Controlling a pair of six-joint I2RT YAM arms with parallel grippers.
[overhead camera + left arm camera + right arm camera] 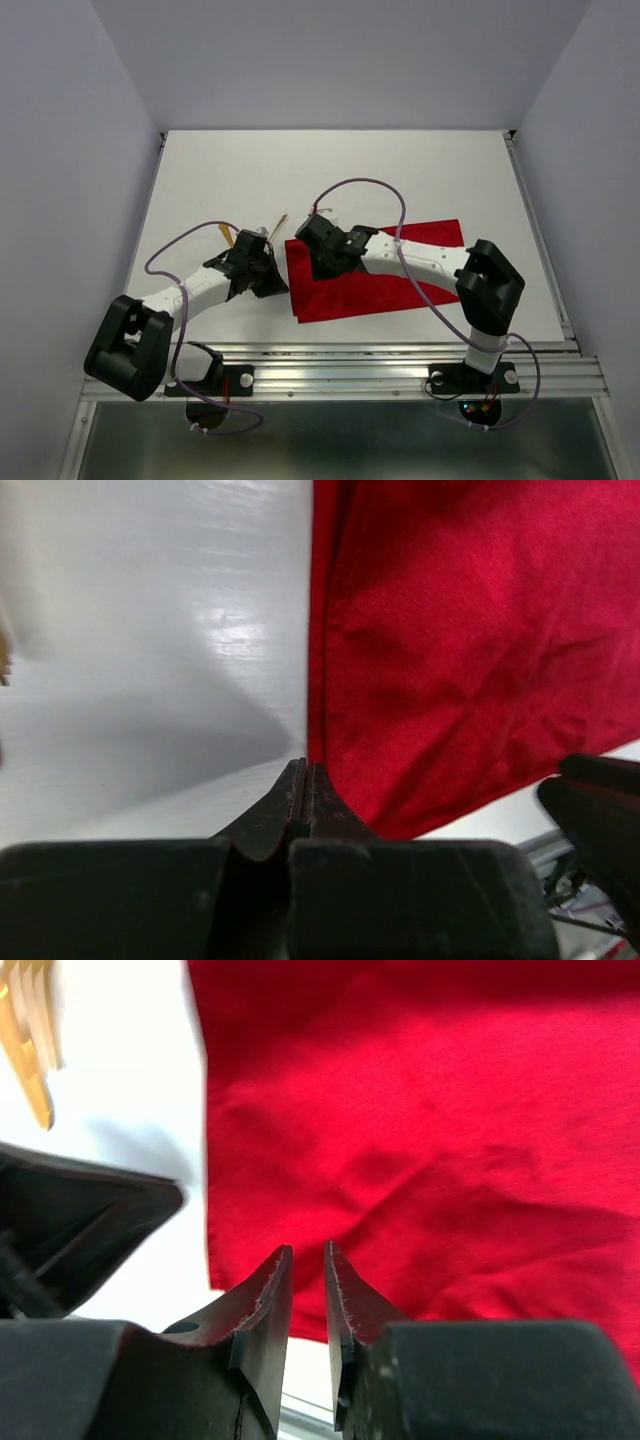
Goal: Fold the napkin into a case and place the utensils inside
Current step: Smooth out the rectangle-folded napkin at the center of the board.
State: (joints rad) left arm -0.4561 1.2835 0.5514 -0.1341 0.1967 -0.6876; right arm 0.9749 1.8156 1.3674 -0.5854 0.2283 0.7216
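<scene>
The red napkin (380,275) lies folded flat right of the table's middle. My left gripper (278,283) sits at its left edge. In the left wrist view its jaws are pressed together (305,766) exactly where the napkin's (470,650) edge ends, pinching that edge. My right gripper (315,268) hovers over the napkin's left part, jaws a narrow gap apart (308,1250), with red cloth (420,1130) behind them. Two utensils lie left of the napkin, a gold one (226,234) and a thin one (279,223), both partly hidden by the left arm. The fork's tines (30,1040) are blurred.
The table's metal front rail (400,360) runs just below the napkin's near edge. The left gripper's black body (80,1220) and the right gripper's body (600,810) are close together at the napkin's left end. Cables loop above both arms.
</scene>
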